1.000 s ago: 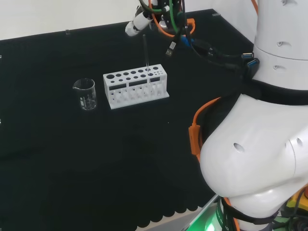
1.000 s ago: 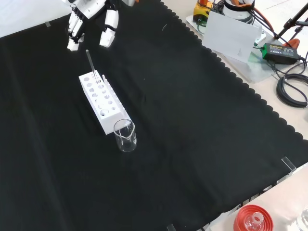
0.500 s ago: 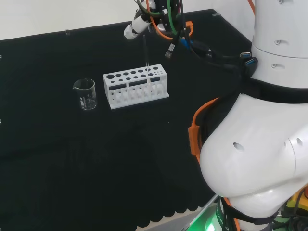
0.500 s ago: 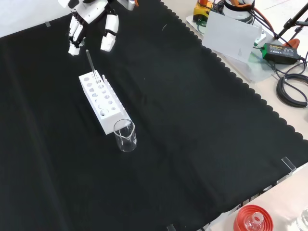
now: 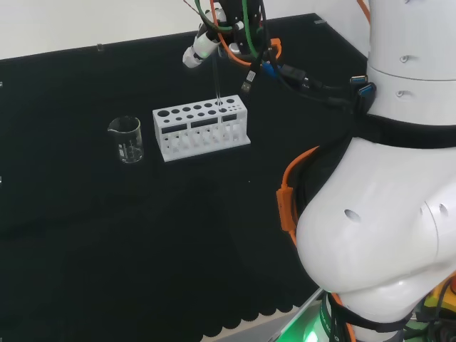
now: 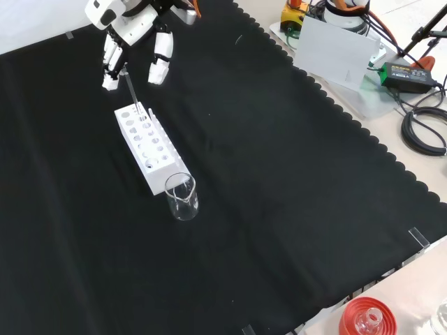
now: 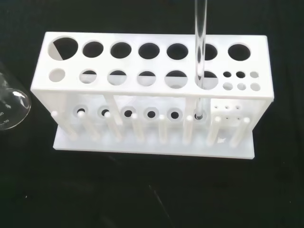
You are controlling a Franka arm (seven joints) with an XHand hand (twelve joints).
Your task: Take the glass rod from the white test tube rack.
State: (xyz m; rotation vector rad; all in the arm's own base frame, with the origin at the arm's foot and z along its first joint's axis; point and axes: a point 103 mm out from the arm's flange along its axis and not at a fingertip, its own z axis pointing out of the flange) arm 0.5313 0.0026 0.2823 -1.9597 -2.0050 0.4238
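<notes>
Glass rod [image 6: 134,96] stands upright in the white test tube rack [image 6: 145,145], in a hole of the front row next to the block of small holes, wrist view; its lower end sits in a socket of the rack's base. Rack is on the black cloth of the table [image 6: 279,181], approx. upper left in front view, w/ a clear beaker [image 6: 182,197] just beside its near end. In head view the beaker [image 5: 127,139] is left of the rack [image 5: 201,131], a small gap between them.

Robot hand [image 6: 129,31] hangs above the rack's far end, fingers pointing down and spread apart, nothing held. Rod's top reaches up into the gap between the fingers [image 6: 160,58]; can't tell if any finger touches it. Head view: one white fingertip [image 5: 197,51] shows just left of the rod [image 5: 216,78] near its top, orange and green cables bunched above.
</notes>
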